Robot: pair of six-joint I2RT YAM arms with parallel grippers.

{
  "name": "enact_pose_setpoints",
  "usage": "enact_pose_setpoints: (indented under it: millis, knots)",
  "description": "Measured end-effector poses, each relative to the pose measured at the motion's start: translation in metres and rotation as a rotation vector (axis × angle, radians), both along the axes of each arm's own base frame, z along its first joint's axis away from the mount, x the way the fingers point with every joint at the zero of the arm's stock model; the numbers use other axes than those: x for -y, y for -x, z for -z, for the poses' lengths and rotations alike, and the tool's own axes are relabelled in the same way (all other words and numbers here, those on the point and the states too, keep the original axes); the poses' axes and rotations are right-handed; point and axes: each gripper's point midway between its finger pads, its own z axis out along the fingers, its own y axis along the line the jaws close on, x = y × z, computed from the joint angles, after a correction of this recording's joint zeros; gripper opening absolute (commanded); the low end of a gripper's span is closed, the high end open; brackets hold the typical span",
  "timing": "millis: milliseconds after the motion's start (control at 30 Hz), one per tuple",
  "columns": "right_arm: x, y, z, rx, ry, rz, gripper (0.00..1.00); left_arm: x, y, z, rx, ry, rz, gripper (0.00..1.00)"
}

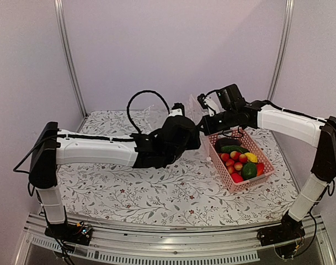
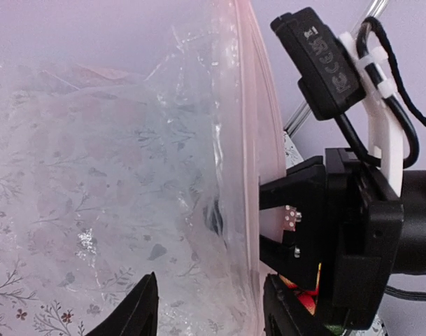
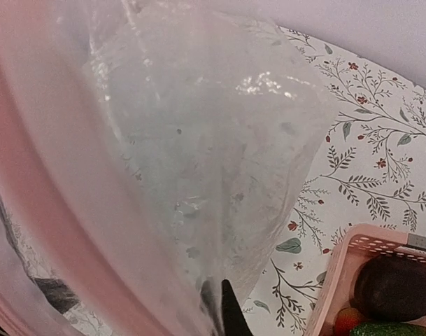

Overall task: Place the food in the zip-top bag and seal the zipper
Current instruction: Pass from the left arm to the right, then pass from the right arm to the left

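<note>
The clear zip-top bag (image 1: 156, 116) hangs lifted between both grippers over the back of the table. My right gripper (image 1: 202, 126) is shut on its edge; in the right wrist view (image 3: 223, 311) one fingertip shows against the film. The bag's pinkish zipper strip (image 2: 258, 140) runs upright past the right gripper's fingers (image 2: 296, 210). My left gripper (image 2: 213, 311) is open, its jaws wide apart with bag film (image 2: 129, 175) between them, close to the left of the right gripper. The food (image 1: 239, 160), red, green, yellow and dark pieces, lies in the pink basket (image 1: 250, 179).
The pink basket (image 3: 345, 280) stands on the flowered cloth (image 1: 129, 193) to the right of the bag, below the right arm. Its dark piece (image 3: 398, 287) shows in the right wrist view. Frame posts and pale walls stand at the back and sides.
</note>
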Motion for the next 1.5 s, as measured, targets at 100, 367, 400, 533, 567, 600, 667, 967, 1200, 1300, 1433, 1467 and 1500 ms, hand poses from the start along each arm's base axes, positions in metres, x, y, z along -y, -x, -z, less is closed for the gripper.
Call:
enact_pose_setpoints:
  millis: [100, 367, 400, 533, 567, 600, 667, 967, 1200, 1300, 1433, 1467, 1500]
  knots:
    - [0.002, -0.002, -0.004, 0.016, 0.001, 0.018, 0.00, 0.001, 0.000, -0.001, -0.003, 0.014, -0.002, 0.51]
    - [0.004, -0.002, -0.011, 0.044, 0.012, 0.049, 0.00, 0.012, -0.016, -0.032, 0.003, 0.057, -0.032, 0.38]
    - [0.004, -0.002, -0.014, 0.049, 0.010, 0.051, 0.00, 0.012, -0.019, -0.034, 0.002, 0.065, -0.038, 0.31]
    - [0.008, 0.000, -0.025, 0.072, -0.001, 0.061, 0.00, 0.004, -0.035, -0.021, -0.020, 0.040, -0.072, 0.11]
    - [0.009, 0.001, -0.028, 0.078, -0.004, 0.064, 0.00, 0.003, -0.037, -0.016, -0.028, 0.031, -0.078, 0.05]
    - [0.010, 0.001, -0.031, 0.084, -0.006, 0.068, 0.00, 0.001, -0.039, -0.012, -0.033, 0.017, -0.083, 0.01]
    - [0.011, 0.000, -0.035, 0.095, -0.009, 0.074, 0.00, -0.002, -0.041, -0.004, -0.043, -0.013, -0.084, 0.00]
    - [0.021, -0.007, -0.033, 0.094, 0.006, 0.101, 0.19, -0.010, -0.032, -0.003, -0.023, -0.082, -0.043, 0.00]
    - [0.015, 0.033, -0.055, 0.049, -0.101, -0.198, 0.71, -0.038, -0.018, -0.029, 0.004, -0.150, -0.012, 0.00]
    - [0.031, 0.062, -0.089, 0.125, -0.141, -0.304, 0.83, -0.060, -0.010, -0.044, 0.016, -0.209, -0.003, 0.00]
    - [0.076, 0.090, -0.113, 0.259, -0.111, -0.305, 0.85, -0.092, -0.003, -0.062, 0.025, -0.305, -0.002, 0.00]
    - [0.085, 0.095, -0.114, 0.280, -0.097, -0.303, 0.85, -0.102, -0.002, -0.066, 0.027, -0.338, -0.007, 0.00]
    - [0.096, 0.099, -0.110, 0.289, -0.081, -0.297, 0.84, -0.111, -0.001, -0.070, 0.030, -0.369, -0.009, 0.00]
